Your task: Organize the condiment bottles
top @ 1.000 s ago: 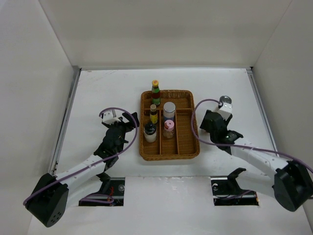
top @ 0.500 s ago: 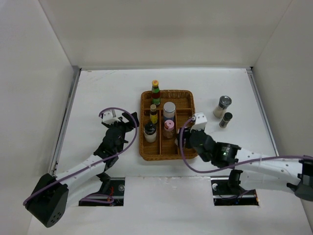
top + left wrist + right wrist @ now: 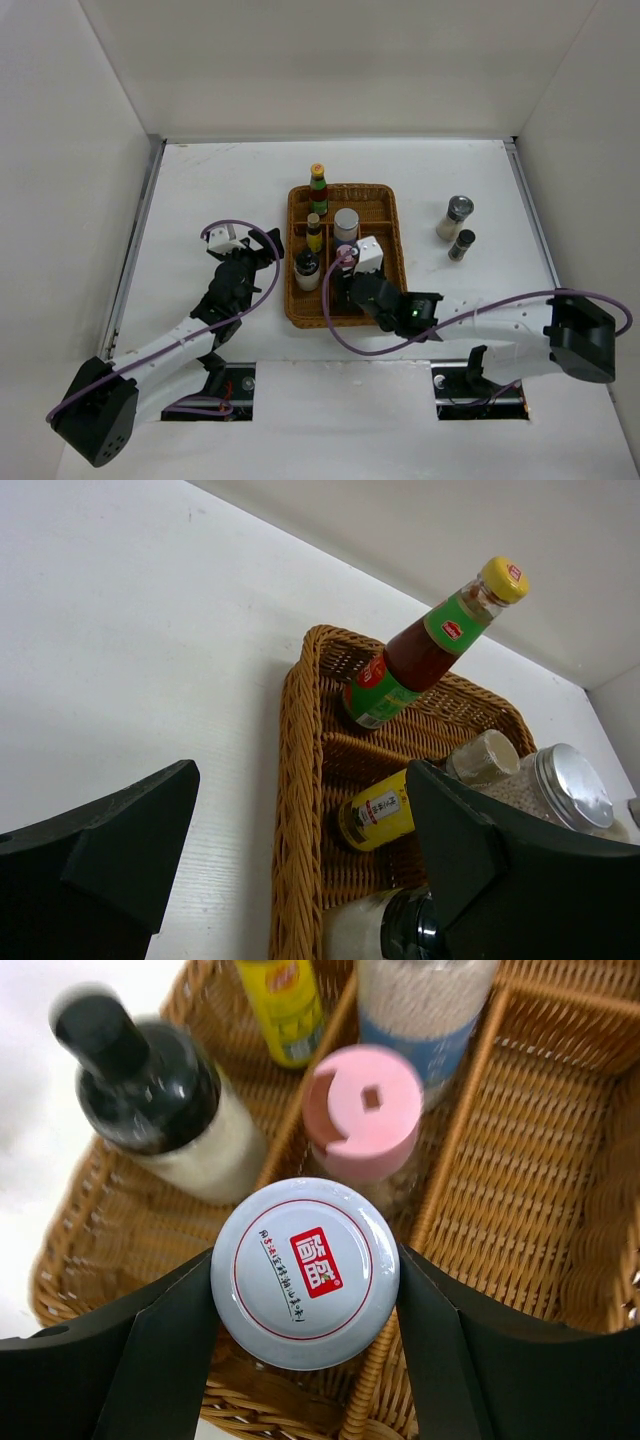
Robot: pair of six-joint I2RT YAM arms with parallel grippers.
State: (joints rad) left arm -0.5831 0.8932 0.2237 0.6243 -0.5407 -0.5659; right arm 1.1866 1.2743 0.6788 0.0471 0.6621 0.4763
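**Currently: five in, one gripped, two out**

Eight containers show. The right gripper [image 3: 305, 1295] is clamped on one white-capped jar with a red logo [image 3: 305, 1258] over the brown wicker divided tray [image 3: 388, 190], just beside one pink-lidded jar [image 3: 362, 1110].

Also standing in the tray:
- one green-labelled yellow-capped bottle [image 3: 318, 188]
- one small yellow-labelled bottle [image 3: 314, 232]
- one blue-banded jar [image 3: 346, 222]
- one dark bottle with a white base [image 3: 306, 266]

On the white table [image 3: 220, 180], right of the tray, stand one silver-topped glass shaker [image 3: 457, 215] and one small dark shaker [image 3: 462, 244]. The left gripper [image 3: 262, 247] hangs left of the tray, jaws spread and empty.
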